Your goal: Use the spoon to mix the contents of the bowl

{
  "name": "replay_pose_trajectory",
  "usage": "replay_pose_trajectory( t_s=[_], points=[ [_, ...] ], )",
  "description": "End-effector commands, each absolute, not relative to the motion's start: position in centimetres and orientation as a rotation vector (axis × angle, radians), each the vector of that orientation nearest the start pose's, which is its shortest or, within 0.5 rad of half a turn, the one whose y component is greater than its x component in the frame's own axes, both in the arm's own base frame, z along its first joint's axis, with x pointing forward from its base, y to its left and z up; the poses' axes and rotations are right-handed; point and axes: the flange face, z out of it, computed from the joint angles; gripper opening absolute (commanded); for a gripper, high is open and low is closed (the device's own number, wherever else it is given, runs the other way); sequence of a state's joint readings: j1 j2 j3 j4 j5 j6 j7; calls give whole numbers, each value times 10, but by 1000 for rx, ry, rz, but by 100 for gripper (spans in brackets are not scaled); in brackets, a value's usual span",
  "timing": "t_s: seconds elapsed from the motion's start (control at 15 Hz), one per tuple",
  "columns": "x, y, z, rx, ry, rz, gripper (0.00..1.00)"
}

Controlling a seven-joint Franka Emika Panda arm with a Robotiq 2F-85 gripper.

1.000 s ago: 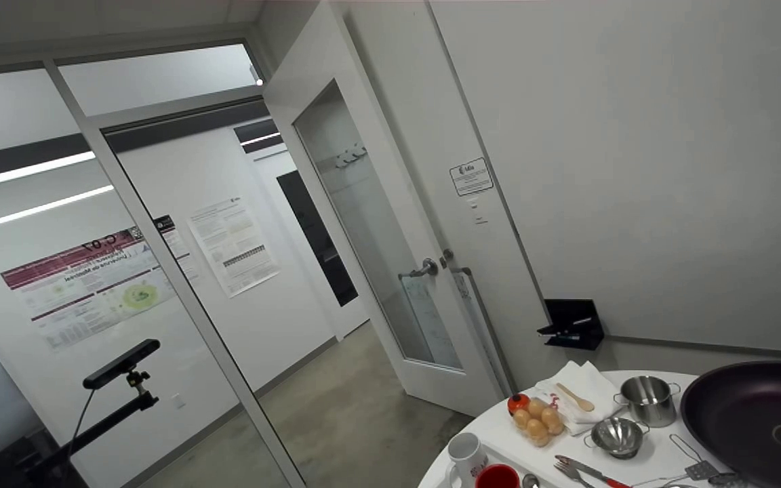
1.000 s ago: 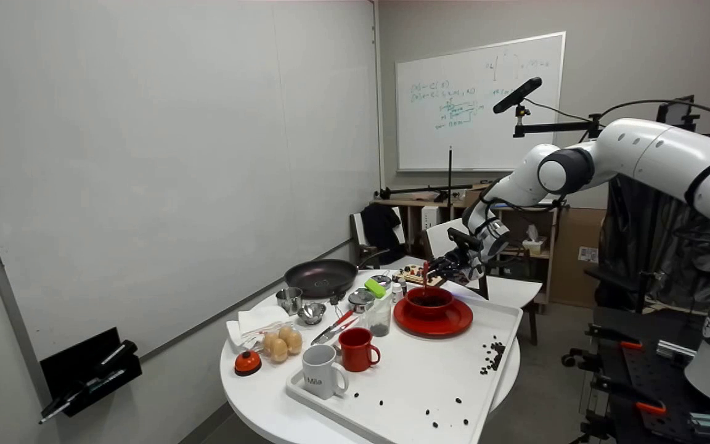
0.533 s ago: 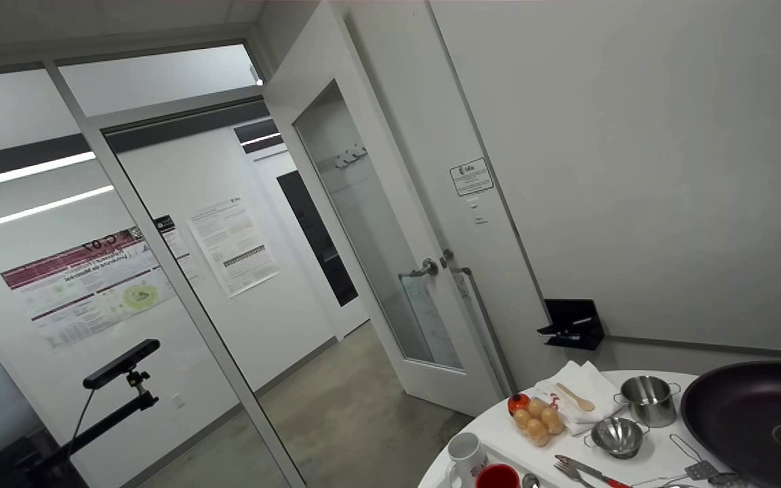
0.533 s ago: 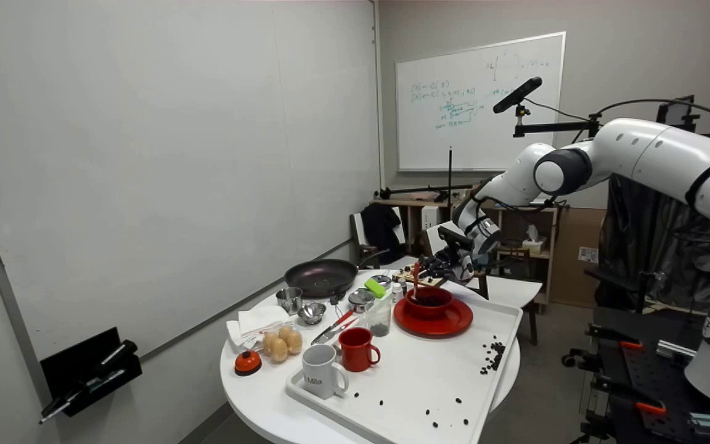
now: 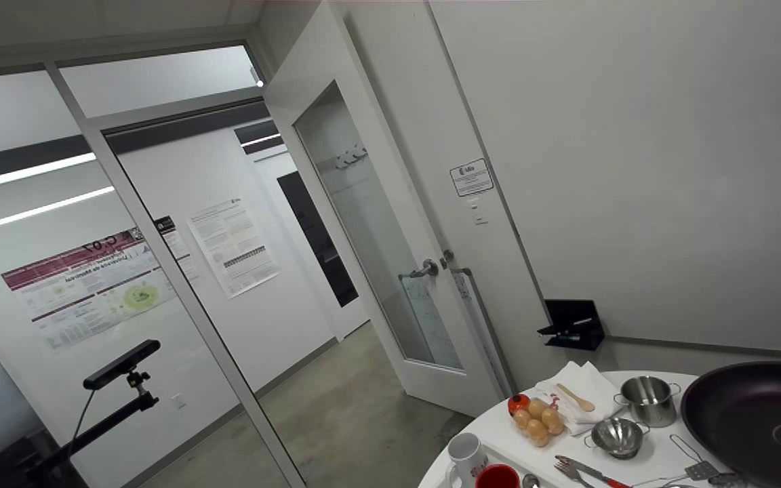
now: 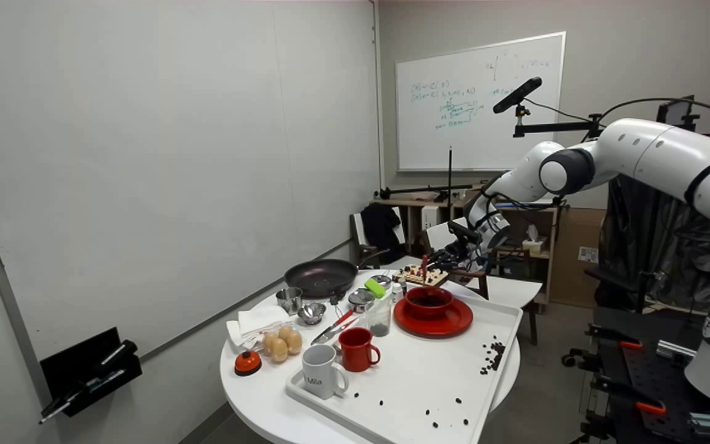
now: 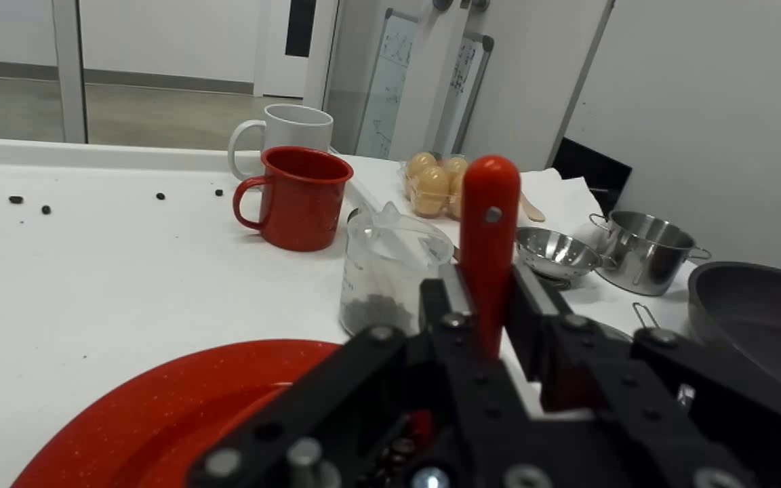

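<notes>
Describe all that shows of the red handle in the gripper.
The red handle stands roughly upright, smooth, perhaps plastic, with a rounded top and a silvery round spot near it. The gripper is shut on it from both sides. In an exterior view it shows just above the far rim of the red bowl; its lower end is hidden.

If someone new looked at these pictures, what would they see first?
Probably the big white robot arm, bent toward the table in an exterior view. In the wrist view, its dark fingers grip the red-handled spoon. Close by, a red bowl sits on a red plate.
</notes>
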State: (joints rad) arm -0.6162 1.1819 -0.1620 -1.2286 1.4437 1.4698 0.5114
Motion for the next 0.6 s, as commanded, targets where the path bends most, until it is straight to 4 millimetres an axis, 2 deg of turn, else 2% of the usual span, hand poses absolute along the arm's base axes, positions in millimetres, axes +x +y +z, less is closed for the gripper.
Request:
replay_pose_trajectory(
  t_s=[0.0, 0.13, 0.27, 0.53],
  points=[
    [566, -386, 58, -970, 1453, 622, 7],
    [555, -391, 50, -955, 1460, 621, 7],
    [548, -387, 46, -953, 1457, 632, 7],
    [547, -361, 43, -989, 1423, 686, 7]
  ],
)
